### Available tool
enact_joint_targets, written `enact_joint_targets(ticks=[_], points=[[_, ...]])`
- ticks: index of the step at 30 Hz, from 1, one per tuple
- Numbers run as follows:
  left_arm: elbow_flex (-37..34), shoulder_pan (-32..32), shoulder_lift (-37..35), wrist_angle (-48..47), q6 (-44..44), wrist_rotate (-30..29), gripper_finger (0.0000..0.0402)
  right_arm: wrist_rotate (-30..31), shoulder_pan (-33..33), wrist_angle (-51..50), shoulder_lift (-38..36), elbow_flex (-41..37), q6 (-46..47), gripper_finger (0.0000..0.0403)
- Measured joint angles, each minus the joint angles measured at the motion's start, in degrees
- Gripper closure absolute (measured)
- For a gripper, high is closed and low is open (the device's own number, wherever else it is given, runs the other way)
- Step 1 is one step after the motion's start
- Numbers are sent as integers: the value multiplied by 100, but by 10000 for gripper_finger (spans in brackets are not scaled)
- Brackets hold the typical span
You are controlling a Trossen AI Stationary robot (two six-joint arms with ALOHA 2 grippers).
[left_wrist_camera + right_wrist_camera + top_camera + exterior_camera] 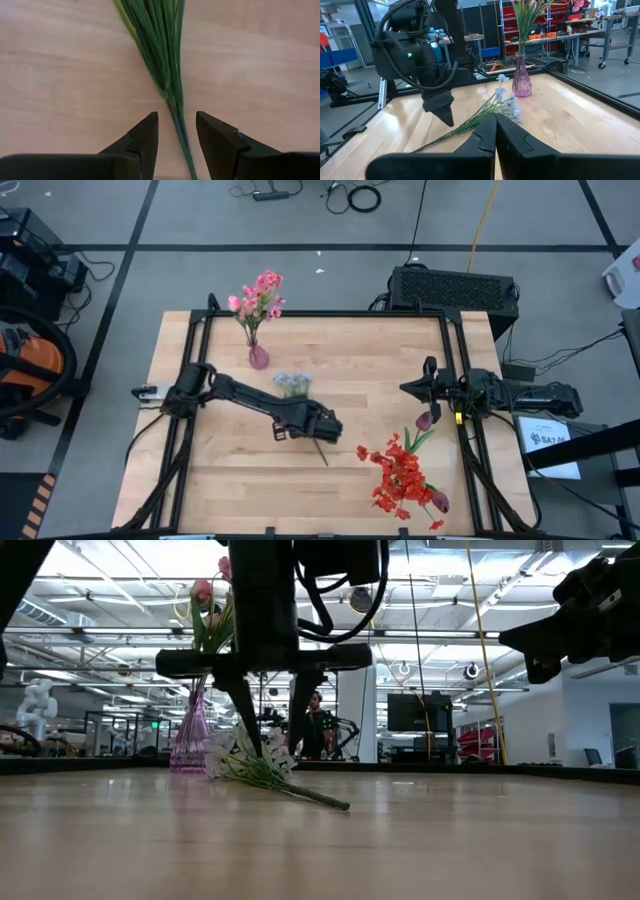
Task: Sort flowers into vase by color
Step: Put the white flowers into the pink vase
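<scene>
A pale blue-white bunch (291,383) lies flat on the table, its green stem (176,107) running toward the near edge. My left gripper (176,119) points down over that stem, open, one finger on each side of it and touching neither side; the low view shows the same gripper (275,735) just above the bunch (248,762). The pink-purple vase (258,357) stands at the far left with pink flowers (258,298) in its neck. Red flowers (400,480) and maroon tulips (426,420) lie at the near right. My right gripper (496,127) is shut, level, at the right edge.
A black frame (325,314) runs along the table's far edge and down both sides. The wood between the bunch and the red flowers is bare. Beyond the table a black box (452,287) sits on the floor, and a person (318,725) stands far off in the room.
</scene>
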Motion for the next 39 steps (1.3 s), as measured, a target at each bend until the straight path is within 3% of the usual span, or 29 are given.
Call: enact_joint_targets(ticks=[8, 18, 23, 34, 39], points=[[2, 510, 0, -60, 322, -281, 262, -2, 0, -2, 0, 0, 0, 403], [2, 689, -2, -98, 299, 422, 262, -7, 0, -3, 0, 0, 0, 403], [2, 634, 39, -193, -122, 418, 262, -7, 0, -4, 0, 0, 0, 403], [42, 622, 716, 1, -95, 675, 262, -9, 2, -4, 0, 0, 0, 403], [42, 608, 776, 22, 758, 590, 263, -10, 2, -4, 0, 0, -1, 403]])
